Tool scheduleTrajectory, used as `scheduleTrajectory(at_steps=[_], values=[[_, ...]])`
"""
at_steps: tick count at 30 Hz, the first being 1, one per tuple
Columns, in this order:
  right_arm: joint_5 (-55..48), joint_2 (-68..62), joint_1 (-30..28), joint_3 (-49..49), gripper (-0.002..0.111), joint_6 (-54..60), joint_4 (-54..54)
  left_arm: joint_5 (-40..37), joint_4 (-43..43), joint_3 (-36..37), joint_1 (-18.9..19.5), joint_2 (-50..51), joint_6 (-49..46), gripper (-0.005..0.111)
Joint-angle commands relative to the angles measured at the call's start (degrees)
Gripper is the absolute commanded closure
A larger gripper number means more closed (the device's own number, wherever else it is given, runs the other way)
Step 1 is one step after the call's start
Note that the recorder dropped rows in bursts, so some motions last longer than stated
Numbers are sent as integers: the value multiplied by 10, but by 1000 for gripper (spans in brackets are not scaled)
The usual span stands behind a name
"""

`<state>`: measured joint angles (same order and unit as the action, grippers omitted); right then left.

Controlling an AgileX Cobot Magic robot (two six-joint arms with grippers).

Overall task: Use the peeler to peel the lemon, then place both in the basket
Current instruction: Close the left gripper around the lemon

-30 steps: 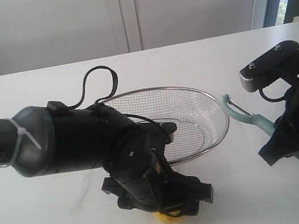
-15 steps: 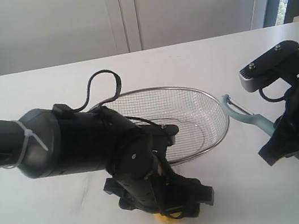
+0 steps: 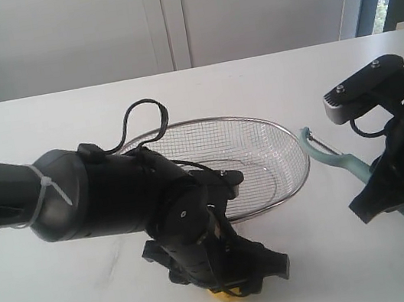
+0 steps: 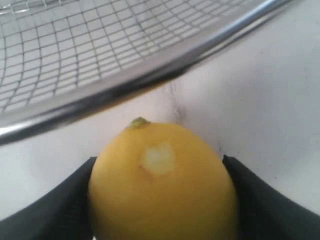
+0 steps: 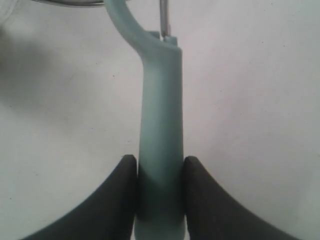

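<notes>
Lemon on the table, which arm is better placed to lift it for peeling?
Left. Its fingers sit against both sides of the lemon, beside the basket. The right gripper is away to the side, holding the peeler.

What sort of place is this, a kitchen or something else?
Likely a robotics test room, not a kitchen: bare white table, plain wall panels, and robot arms working with a lemon, peeler and wire basket.

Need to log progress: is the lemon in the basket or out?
Out. The lemon sits between the fingers of the left claw, beside the basket, outside its rim.
</notes>
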<state>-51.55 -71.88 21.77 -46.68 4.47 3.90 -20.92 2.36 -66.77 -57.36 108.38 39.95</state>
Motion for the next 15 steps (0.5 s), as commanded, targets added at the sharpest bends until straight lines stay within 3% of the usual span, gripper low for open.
scheduleTrajectory(at_steps=[1, 6, 15], values=[[4, 4, -4, -1, 108, -2, 1, -15, -4, 4, -1, 0, 0, 73], [4, 4, -4, -1, 108, -2, 1, -35, -4, 1, -1, -14, -7, 107], [4, 4, -4, -1, 108, -2, 1, -152, -4, -14, -1, -95, -171, 107]])
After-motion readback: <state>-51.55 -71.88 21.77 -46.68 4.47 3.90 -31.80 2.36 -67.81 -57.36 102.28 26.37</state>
